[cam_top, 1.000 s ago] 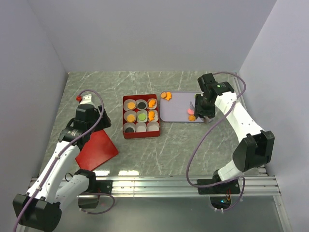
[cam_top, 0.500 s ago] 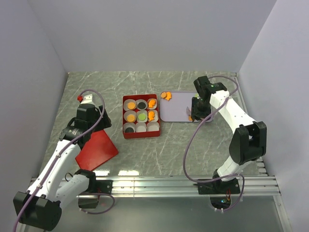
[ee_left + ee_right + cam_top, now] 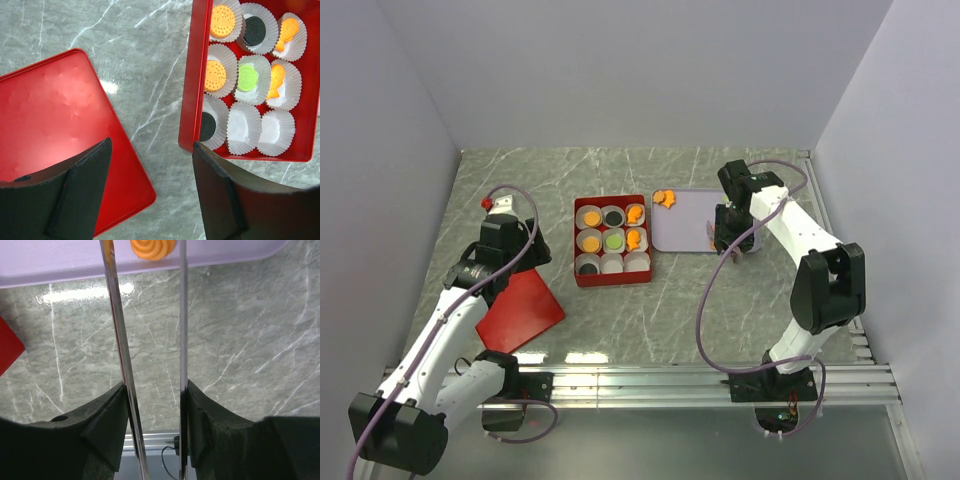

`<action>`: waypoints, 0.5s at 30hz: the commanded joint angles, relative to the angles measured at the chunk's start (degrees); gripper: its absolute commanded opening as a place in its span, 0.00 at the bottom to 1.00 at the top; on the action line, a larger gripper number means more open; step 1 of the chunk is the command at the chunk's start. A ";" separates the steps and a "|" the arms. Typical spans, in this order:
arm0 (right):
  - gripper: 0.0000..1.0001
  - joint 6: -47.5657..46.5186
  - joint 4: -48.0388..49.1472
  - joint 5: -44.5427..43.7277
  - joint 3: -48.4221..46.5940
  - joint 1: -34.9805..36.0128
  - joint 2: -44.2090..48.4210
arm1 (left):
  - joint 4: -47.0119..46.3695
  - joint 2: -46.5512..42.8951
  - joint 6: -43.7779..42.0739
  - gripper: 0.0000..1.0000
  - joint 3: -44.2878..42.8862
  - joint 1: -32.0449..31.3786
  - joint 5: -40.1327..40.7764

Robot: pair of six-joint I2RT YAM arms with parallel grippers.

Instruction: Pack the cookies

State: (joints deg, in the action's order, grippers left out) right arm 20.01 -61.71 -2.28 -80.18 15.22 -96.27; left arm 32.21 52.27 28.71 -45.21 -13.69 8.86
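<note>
The red box [image 3: 610, 241] holds nine white paper cups. Cookies lie in seven of them: orange rounds [image 3: 222, 21], a black one [image 3: 254, 31], a green one [image 3: 247, 77], orange fish shapes [image 3: 287, 31] and another black one [image 3: 206, 126]. Two front cups [image 3: 243, 129] are bare. My right gripper [image 3: 728, 234] is shut on metal tongs [image 3: 118, 315]. It hangs over the right end of the lavender tray [image 3: 685, 225]. An orange swirl cookie [image 3: 152, 247] lies on the tray between the tong blades' far ends. More orange cookies [image 3: 665, 198] sit at the tray's far left corner. My left gripper [image 3: 150, 192] is open and empty.
The red square lid [image 3: 520, 310] lies flat left of the box, partly under my left gripper [image 3: 505, 252]; it also shows in the left wrist view [image 3: 55, 125]. A red corner [image 3: 7, 352] shows at the left edge of the right wrist view. Grey walls close in on three sides.
My right gripper has moved a little left over the tray's right end. The pink and orange cookies seen there before are now partly hidden under it. The left arm has not moved.
</note>
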 commanded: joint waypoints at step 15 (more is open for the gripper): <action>0.42 -0.15 -3.76 1.75 -14.11 0.16 -0.41 | -0.83 -0.77 -0.14 0.71 -0.40 -0.11 -0.16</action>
State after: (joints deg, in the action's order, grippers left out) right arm 19.88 -64.25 -1.65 -87.79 15.22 -97.43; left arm 32.23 52.36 28.71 -45.23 -13.69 8.86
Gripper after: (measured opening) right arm 0.448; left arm 0.712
